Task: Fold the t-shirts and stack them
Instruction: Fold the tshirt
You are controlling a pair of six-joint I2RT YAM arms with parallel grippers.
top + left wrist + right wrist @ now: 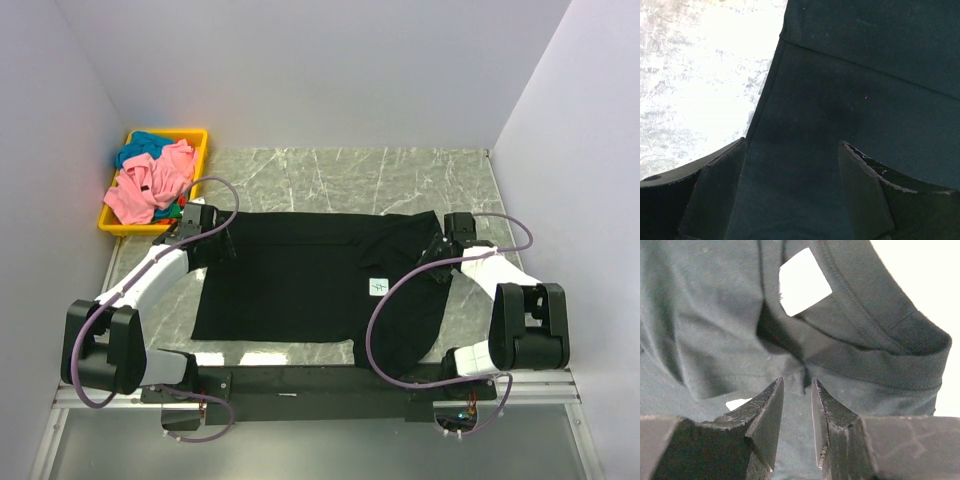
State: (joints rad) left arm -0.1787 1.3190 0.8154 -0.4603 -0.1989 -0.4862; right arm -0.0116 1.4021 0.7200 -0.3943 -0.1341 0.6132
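Marble table (420, 170) with black shirt (290, 280) spread mid-frame; pink shirt (150, 185) and teal shirt (148, 143) in bin (203, 145), upper left. Left gripper (792, 142) over shirt edge, jaws spread wide. Right gripper (796, 381) at collar (880, 330), jaws almost together; cannot tell if holding. Pinch firmly, lift both sides evenly.

This is a robot lab's test cell, not a home. Plain pale walls (300, 70) box in a marble-patterned surface (330, 175) on three sides, rising beyond and outside both tools. Behind the left tool (213, 243) and right tool (441, 250), two white-and-black arms (150, 275) are bolted to a black rail (300, 382), with purple cables (385, 310) looping off them. A yellow bin (200, 135) of crumpled shirts (150, 185) sits just beyond the left tool.
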